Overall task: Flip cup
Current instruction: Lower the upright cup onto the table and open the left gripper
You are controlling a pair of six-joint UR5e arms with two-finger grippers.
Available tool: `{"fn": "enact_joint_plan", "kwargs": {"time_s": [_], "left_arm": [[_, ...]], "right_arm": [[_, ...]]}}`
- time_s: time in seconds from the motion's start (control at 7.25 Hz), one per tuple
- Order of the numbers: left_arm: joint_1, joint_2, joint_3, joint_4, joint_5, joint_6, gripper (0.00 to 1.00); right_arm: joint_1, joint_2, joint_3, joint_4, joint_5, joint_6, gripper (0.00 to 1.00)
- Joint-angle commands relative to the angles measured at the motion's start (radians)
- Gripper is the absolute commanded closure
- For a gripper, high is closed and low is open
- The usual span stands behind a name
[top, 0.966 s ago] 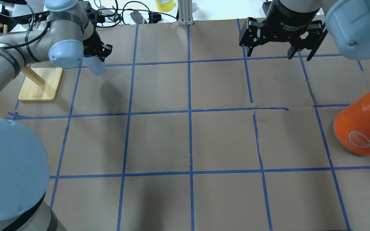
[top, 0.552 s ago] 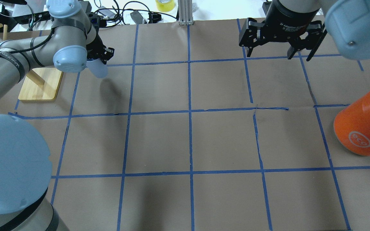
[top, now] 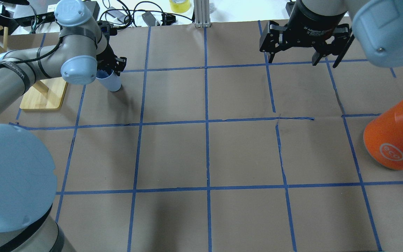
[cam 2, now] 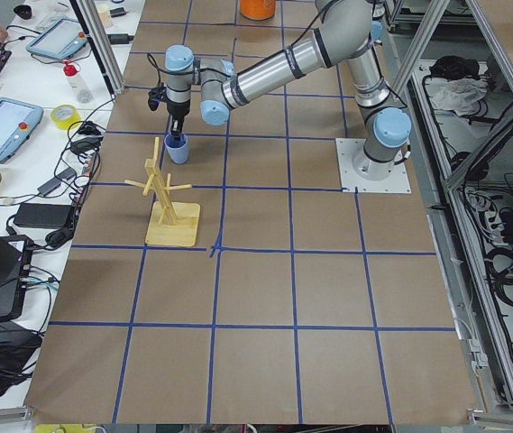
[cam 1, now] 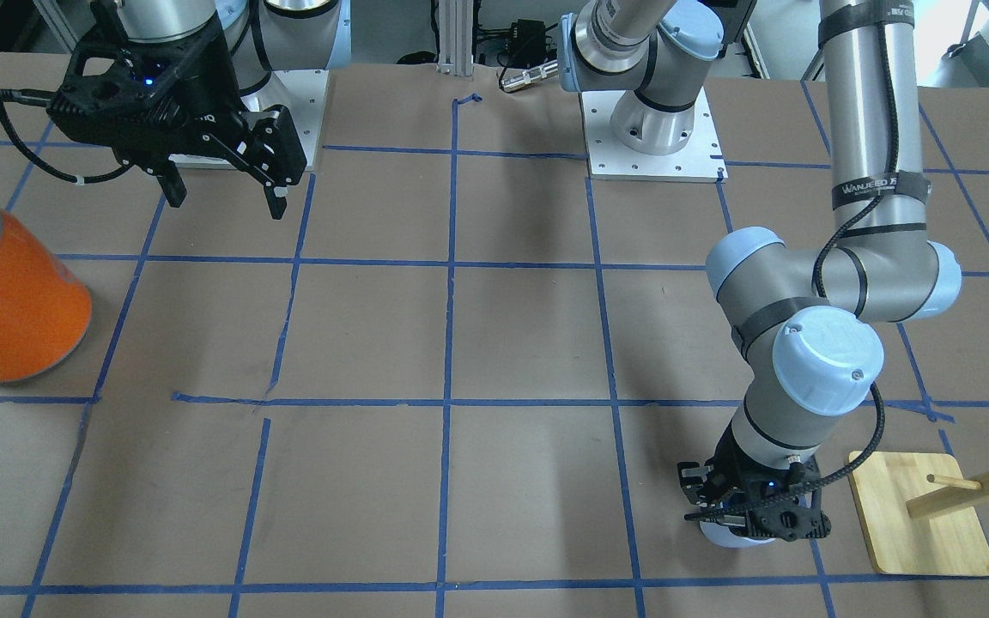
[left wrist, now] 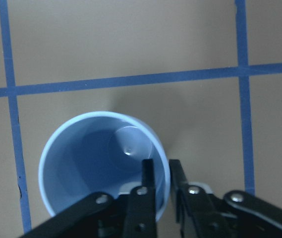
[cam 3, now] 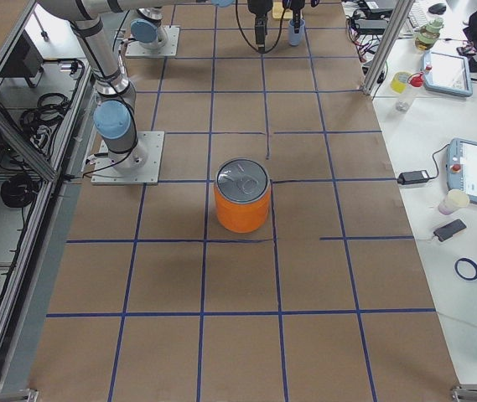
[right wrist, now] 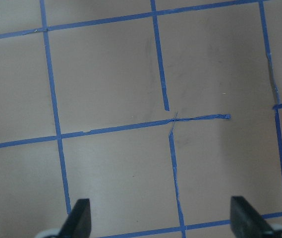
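Note:
The pale lavender-blue cup (top: 112,82) stands upright, mouth up, on the brown paper at the far left next to a blue tape line. It also shows in the left wrist view (left wrist: 81,158) and the front view (cam 1: 726,537). My left gripper (left wrist: 161,174) is opening at the cup's rim wall, one finger inside and one outside, pointing straight down (top: 110,70). My right gripper (top: 303,59) hangs open and empty above the far right of the table, also seen in its wrist view (right wrist: 161,218) and the front view (cam 1: 227,202).
A large orange can (top: 394,140) with a silver top stands at the right edge. A wooden peg rack on a bamboo base (top: 44,94) stands just left of the cup. Cables and a yellow tape roll (top: 179,5) lie beyond the far edge.
The left gripper has lowered with the cup. The cup went from upright in the air to upright on the table. The right arm has not moved.

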Motion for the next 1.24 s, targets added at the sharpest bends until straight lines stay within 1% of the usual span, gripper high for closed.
{"fn": "enact_joint_plan", "kwargs": {"time_s": [0.0, 0.14, 0.28, 0.41, 0.55, 0.69, 0.83, 0.97, 1.1], "left_arm": [[0.000, 0.001, 0.007, 0.001, -0.003, -0.027, 0.25], [-0.002, 0.016, 0.014, -0.002, -0.004, -0.027, 0.21], [-0.014, 0.055, 0.018, -0.025, -0.004, -0.025, 0.15], [-0.029, 0.114, 0.019, -0.137, -0.006, -0.033, 0.12], [-0.049, 0.187, 0.025, -0.287, -0.006, -0.036, 0.09], [-0.054, 0.267, 0.037, -0.445, -0.007, -0.037, 0.00], [-0.055, 0.351, 0.047, -0.558, -0.030, -0.045, 0.00], [-0.067, 0.432, 0.042, -0.661, -0.035, -0.053, 0.00], [-0.095, 0.494, 0.035, -0.675, -0.035, -0.059, 0.00]], "right_arm": [[-0.001, 0.000, 0.000, 0.000, -0.002, 0.000, 0.00], [-0.001, 0.000, 0.000, 0.000, -0.002, 0.000, 0.00], [-0.001, -0.002, 0.000, 0.000, -0.002, 0.000, 0.00], [-0.002, -0.002, 0.000, 0.002, -0.002, 0.000, 0.00], [-0.002, -0.002, 0.000, 0.002, -0.002, 0.000, 0.00], [-0.002, -0.002, 0.000, 0.002, -0.002, 0.000, 0.00], [-0.002, -0.002, 0.000, 0.000, -0.002, 0.000, 0.00], [-0.002, -0.002, 0.000, 0.002, -0.002, 0.000, 0.00], [-0.002, 0.000, 0.000, 0.002, -0.002, 0.000, 0.00]]}}
